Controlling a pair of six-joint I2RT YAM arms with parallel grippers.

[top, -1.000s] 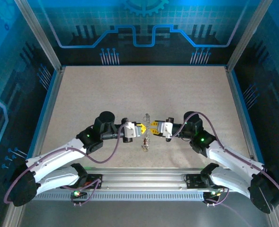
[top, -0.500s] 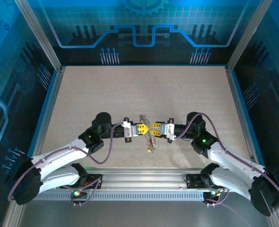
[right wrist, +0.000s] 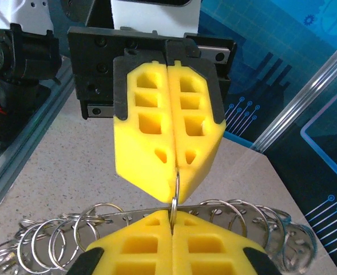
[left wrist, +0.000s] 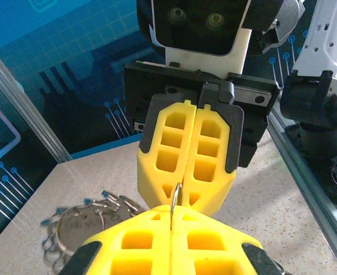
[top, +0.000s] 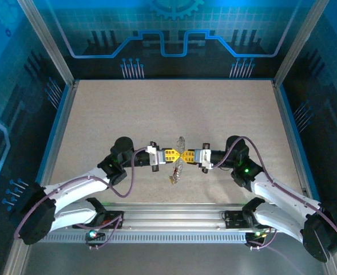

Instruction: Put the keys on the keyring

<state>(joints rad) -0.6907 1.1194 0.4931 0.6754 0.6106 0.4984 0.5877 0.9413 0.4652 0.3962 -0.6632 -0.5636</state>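
My left gripper (top: 173, 155) and right gripper (top: 186, 155) meet tip to tip above the table's near middle. Both are shut on the same thin silver keyring (right wrist: 175, 192), which stands edge-on between the two pairs of yellow fingers (left wrist: 177, 197). In the left wrist view my left gripper (left wrist: 171, 215) faces the right one's fingertips (left wrist: 214, 183). A metal strip (right wrist: 237, 215) strung with several more silver rings hangs under the grippers, and from above it is a dangling bundle (top: 177, 167). Something small and yellow, likely a key's head, shows at its low end.
The beige tabletop (top: 168, 114) stretches away behind the grippers, bounded by blue walls and an aluminium frame (top: 48, 51). A rail (top: 174, 216) runs along the near edge between the arm bases. The bundle's low end (top: 172, 180) hangs well above the table.
The two grippers have drawn closer until their tips touch, and shifted slightly away from the bases. The hanging bundle of rings swung right, then back to lower left.
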